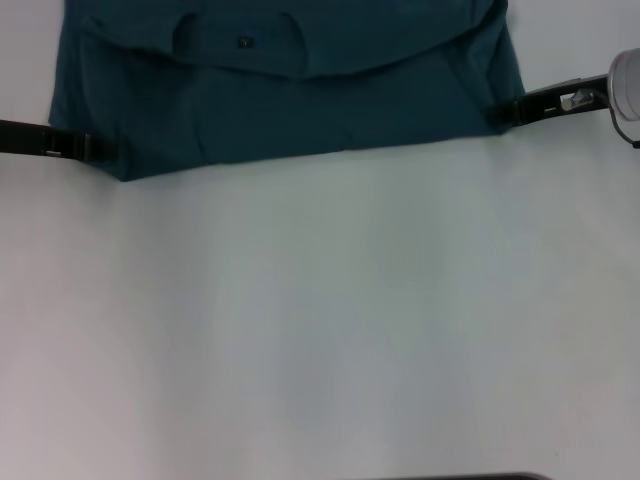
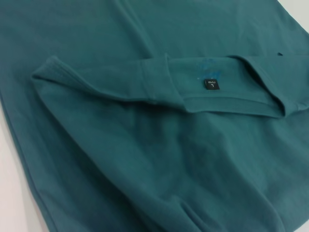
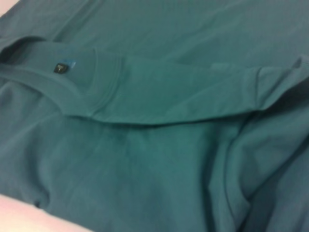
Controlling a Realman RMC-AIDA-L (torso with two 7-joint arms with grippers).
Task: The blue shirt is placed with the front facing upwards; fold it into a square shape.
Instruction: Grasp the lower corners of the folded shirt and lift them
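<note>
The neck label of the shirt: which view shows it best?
The left wrist view: the black neck label is sharp against the collar. The right wrist view shows it blurred; the head view shows only a dark speck.

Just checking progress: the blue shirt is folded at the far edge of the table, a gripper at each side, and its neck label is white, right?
Not quite. The neck label is black, as the left wrist view shows. The rest holds: the blue shirt lies folded at the far edge, left gripper and right gripper at its sides.
</note>
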